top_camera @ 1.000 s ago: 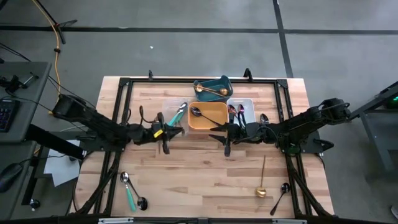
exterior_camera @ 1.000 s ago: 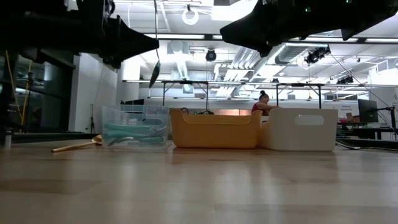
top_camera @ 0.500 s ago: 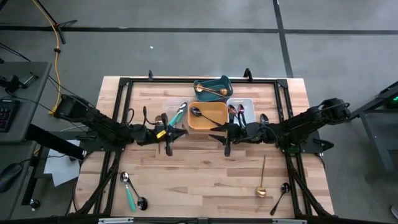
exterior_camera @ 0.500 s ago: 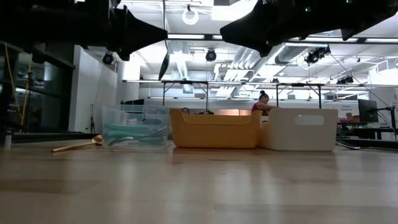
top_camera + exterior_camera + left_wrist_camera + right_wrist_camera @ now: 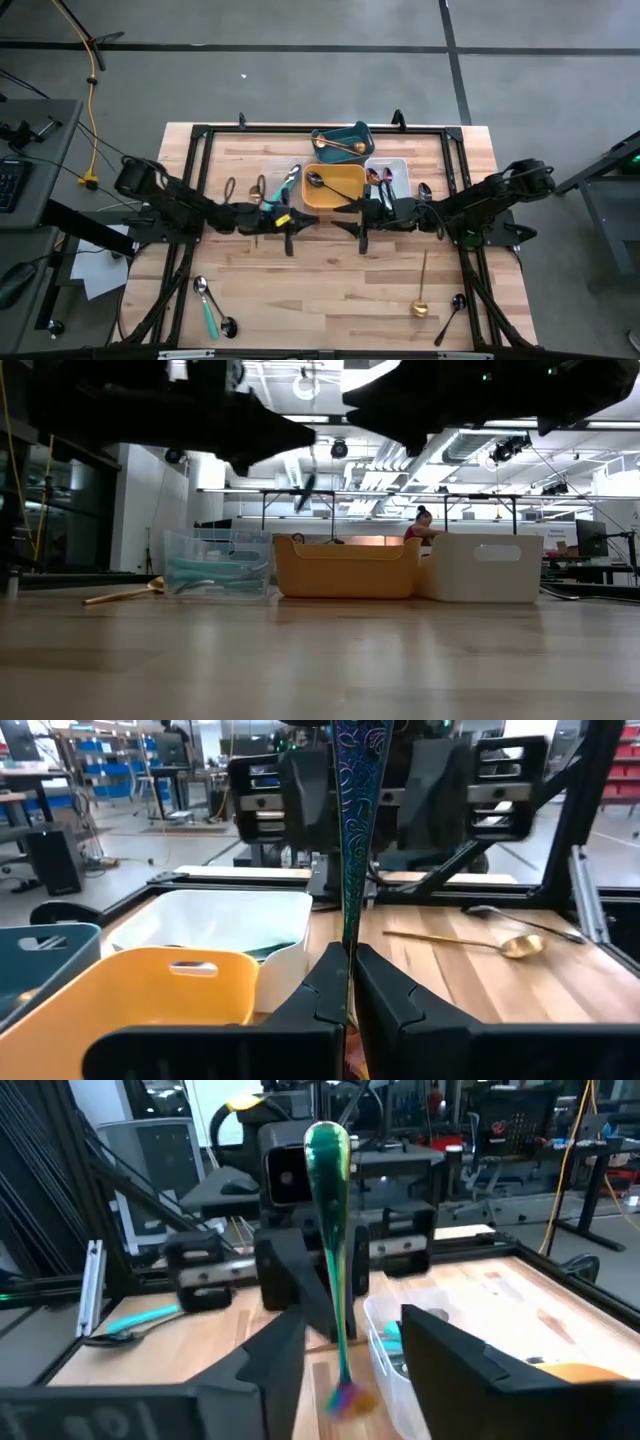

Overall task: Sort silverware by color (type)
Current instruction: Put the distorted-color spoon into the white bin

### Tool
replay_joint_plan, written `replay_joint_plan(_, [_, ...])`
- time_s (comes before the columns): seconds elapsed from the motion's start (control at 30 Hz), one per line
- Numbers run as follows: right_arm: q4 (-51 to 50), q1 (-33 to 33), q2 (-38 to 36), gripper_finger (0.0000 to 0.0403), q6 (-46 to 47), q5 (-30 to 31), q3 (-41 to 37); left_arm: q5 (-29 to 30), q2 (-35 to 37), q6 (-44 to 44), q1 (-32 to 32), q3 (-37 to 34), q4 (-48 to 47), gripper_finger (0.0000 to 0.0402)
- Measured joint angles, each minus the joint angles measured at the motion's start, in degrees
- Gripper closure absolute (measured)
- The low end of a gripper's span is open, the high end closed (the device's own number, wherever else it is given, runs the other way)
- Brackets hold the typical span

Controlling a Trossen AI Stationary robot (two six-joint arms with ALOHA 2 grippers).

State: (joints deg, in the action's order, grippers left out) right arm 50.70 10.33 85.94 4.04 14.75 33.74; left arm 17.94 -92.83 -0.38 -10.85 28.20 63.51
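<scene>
My left gripper is shut on an iridescent green-to-purple spoon above the table's middle. In the low view the spoon hangs high above the tabletop. My right gripper faces it, open. Its fingers stand a little short of the spoon. More silverware lies on the table: a gold spoon, a black spoon and teal-handled spoons. My left gripper pinches the spoon's patterned stem between its two shut fingers. The fingers come in level from the table's left and lie across the stem. The spoon stands nearly upright, one end above the fingers and one below, lifted clear of the table.
Four trays stand at the far middle: a clear one with teal utensils, an orange one, a white one and a dark teal one holding a gold spoon. A person is in the room beyond the table.
My left gripper has carried the spoon toward the table's right, closer to my right gripper. The spoon has stayed roughly upright and clear of the table.
</scene>
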Motion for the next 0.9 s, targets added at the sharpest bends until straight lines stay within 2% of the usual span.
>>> replay_joint_plan(0.2, [2.7,-1.3,2.4,0.0197,-0.5,0.9,0.0,-0.1,-5.7,0.1,0.0,4.6,0.1,0.0401])
replay_joint_plan(0.37, [2.3,-2.0,2.4,0.0192,2.4,-6.1,0.0,-0.1,-6.7,-1.0,0.4,5.7,0.2,0.0401])
replay_joint_plan(0.63, [1.7,-2.1,3.0,0.0192,3.7,-6.3,0.0,-2.6,-6.7,-2.4,0.6,7.3,-0.7,0.0401])
replay_joint_plan(0.77, [2.0,-2.1,3.4,0.0202,5.0,-6.3,0.0,-2.5,-6.7,-2.4,1.1,7.4,-0.7,0.0401])
replay_joint_plan(0.9, [1.9,-2.5,3.4,0.0242,6.6,-6.2,0.8,-2.8,-6.7,-2.6,1.4,7.5,-1.0,0.0401])
